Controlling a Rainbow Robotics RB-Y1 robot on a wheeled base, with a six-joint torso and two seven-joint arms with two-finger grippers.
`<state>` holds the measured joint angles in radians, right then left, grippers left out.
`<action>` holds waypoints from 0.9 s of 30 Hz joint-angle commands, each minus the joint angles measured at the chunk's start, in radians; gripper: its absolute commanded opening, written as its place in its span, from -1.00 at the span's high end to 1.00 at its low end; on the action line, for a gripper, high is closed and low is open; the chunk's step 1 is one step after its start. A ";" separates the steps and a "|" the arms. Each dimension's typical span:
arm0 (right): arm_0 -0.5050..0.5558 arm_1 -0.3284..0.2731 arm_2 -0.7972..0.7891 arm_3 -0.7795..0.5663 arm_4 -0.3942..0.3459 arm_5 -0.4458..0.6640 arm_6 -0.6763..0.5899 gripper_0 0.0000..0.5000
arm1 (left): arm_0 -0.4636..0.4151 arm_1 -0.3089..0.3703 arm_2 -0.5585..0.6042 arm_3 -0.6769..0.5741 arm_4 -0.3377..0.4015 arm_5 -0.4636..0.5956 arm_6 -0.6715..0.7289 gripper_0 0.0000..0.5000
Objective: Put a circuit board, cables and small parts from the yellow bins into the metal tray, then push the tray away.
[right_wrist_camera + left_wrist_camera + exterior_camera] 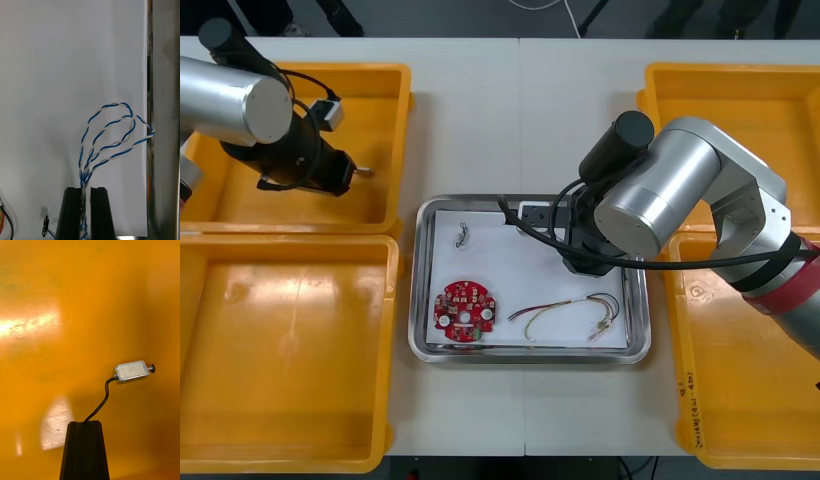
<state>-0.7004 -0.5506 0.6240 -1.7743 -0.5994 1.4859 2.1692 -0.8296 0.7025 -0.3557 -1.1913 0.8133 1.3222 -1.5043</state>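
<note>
Already in tray (pixel 420 290): board (pixel 465 310), red-yellow cable (pixel 565 312), possibly small part (pixel 462 233). Over tray, blue-white cable (pixel 112 138) clamped by right gripper (pixel 86 189), not yet released. Above far-left bin (pixel 370 75), black lead (pixel 101 401) of metal part (pixel 131 371) pinched by left gripper (pixel 85 423). Tray push outstanding.

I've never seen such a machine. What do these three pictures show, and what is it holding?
It is a robot with two arms, each ending in a two-finger gripper. The wide picture looks down on a table from above; the two tall ones come from wrist cameras. The left gripper, over a yellow bin, is shut on the black lead of a small metal part. The right gripper, over the metal tray, pinches a twisted blue and white cable. In the tray lie a red circuit board, a red and yellow cable and another small metal part.
</note>
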 commanded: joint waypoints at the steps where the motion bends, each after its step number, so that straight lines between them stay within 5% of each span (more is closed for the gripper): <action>1: 0.006 0.017 0.013 -0.010 0.012 -0.009 0.021 -1.00 | -0.045 0.000 0.107 0.058 -0.016 0.008 -0.180 1.00; 15: 0.002 0.015 -0.006 -0.019 0.003 -0.001 0.014 -1.00 | -0.054 0.012 0.231 0.087 -0.075 0.107 -0.159 1.00; 22: -0.054 0.049 -0.086 -0.019 -0.008 0.152 -0.009 -1.00 | -0.052 0.022 0.231 0.113 -0.089 0.104 -0.152 0.96; 24: -0.071 0.064 -0.113 -0.019 -0.010 0.200 -0.014 -1.00 | -0.052 0.023 0.231 0.116 -0.091 0.104 -0.154 0.46; 26: -0.094 0.081 -0.148 -0.019 -0.014 0.271 -0.022 -1.00 | -0.052 0.023 0.231 0.119 -0.092 0.106 -0.152 -0.29; 27: -0.100 0.084 -0.156 -0.019 -0.014 0.287 -0.023 -1.00 | -0.052 0.025 0.231 0.119 -0.092 0.104 -0.152 -0.40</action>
<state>-0.7331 -0.5054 0.5373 -1.7742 -0.6018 1.7242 2.1678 -0.8299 0.7026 -0.1448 -1.0702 0.7327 1.4217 -1.5772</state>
